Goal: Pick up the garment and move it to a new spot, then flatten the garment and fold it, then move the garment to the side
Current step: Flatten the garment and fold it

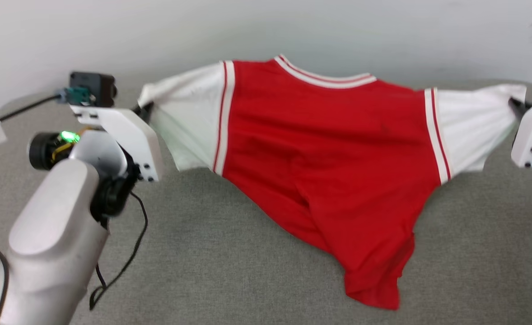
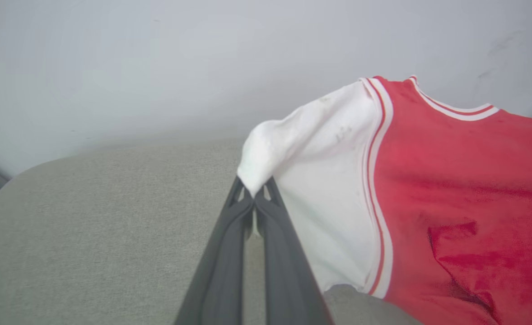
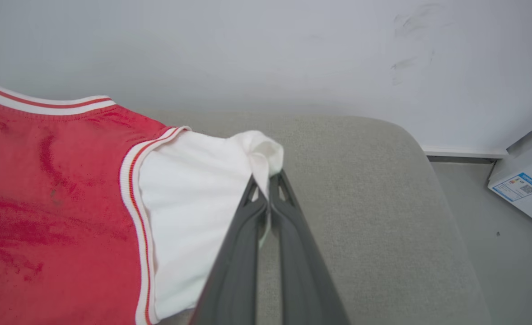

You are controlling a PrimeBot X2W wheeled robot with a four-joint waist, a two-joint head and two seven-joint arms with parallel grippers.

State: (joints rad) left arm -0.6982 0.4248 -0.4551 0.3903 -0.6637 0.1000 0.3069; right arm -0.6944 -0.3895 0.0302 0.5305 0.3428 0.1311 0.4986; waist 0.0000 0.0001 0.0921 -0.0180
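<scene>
Holding the shirt (image 1: 320, 149) spread betw. both claws, you're clamping L claw (image 2: 253, 197) on the L sleeve (image 2: 302, 149), R claw (image 3: 268, 186) on the R sleeve (image 3: 198, 180) — its red body is sagging onto the grey cushion (image 1: 230, 262).

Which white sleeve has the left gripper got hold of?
The sleeve at the head view's left, pinched at its cuff by the left gripper; the right gripper pinches the other sleeve.

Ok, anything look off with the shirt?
The garment hangs unevenly: the left gripper and right gripper pinch its sleeve tips, but the body sags skewed, hem resting on the grey cushion. Faint dark marks dot the left-held sleeve.
</scene>
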